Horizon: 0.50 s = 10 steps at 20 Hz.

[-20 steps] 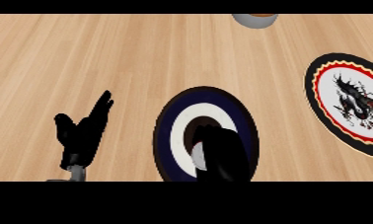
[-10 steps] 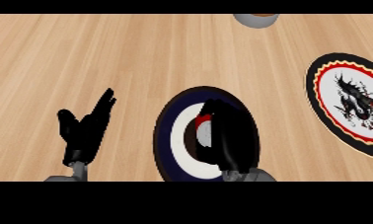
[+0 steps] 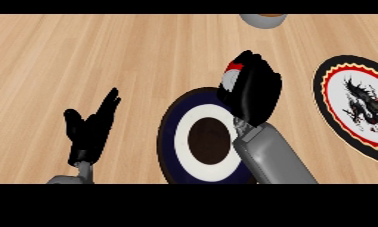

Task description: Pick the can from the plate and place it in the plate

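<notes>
Now the right hand [image 3: 256, 92], fingers curled round the red-and-white can [image 3: 233, 73], has lifted it clear of the dark blue plate [image 3: 168, 136] to hover by its far right rim, leaving the carry right to the dragon plate [image 3: 347, 117], while the open left hand [image 3: 88, 131] rests near-left.

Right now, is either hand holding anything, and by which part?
The right hand is curled round the side of the can, hiding most of it; only a red-and-white edge shows. The left hand is open, holding nothing.
</notes>
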Each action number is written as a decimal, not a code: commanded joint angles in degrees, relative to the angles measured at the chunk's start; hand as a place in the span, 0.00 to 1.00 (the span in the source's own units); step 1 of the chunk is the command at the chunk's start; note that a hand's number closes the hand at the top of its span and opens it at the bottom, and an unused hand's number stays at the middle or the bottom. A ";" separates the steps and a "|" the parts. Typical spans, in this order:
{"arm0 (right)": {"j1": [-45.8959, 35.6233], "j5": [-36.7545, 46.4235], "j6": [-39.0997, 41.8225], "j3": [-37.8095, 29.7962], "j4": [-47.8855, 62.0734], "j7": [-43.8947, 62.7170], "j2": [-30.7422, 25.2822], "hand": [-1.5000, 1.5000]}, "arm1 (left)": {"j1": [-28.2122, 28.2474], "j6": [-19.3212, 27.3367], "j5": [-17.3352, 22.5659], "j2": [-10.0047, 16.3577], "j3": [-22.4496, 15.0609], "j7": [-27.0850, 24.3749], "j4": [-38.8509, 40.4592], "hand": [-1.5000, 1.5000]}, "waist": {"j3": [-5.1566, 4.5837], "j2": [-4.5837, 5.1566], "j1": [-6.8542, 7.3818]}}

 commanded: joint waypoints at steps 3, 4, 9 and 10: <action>-2.44 7.95 -12.92 -8.41 0.67 11.55 0.50 1.00 | 0.92 -0.88 1.13 0.50 0.96 1.07 1.45 0.50 | -0.28 0.23 -0.68; -3.25 8.75 -13.48 -9.21 0.80 13.04 0.50 1.00 | -1.07 -0.08 0.50 0.38 0.74 2.82 1.50 0.50 | -0.25 0.29 -0.78; 0.74 10.06 -18.44 -15.42 -4.30 9.80 0.50 1.00 | 3.01 -1.65 0.54 0.16 0.52 -1.88 3.10 0.50 | -0.29 0.09 -1.38; 2.29 8.49 -20.33 -17.49 -6.16 7.02 0.50 1.00 | 1.90 -0.18 0.36 -0.12 0.39 0.84 0.06 0.50 | -0.19 -0.08 -1.59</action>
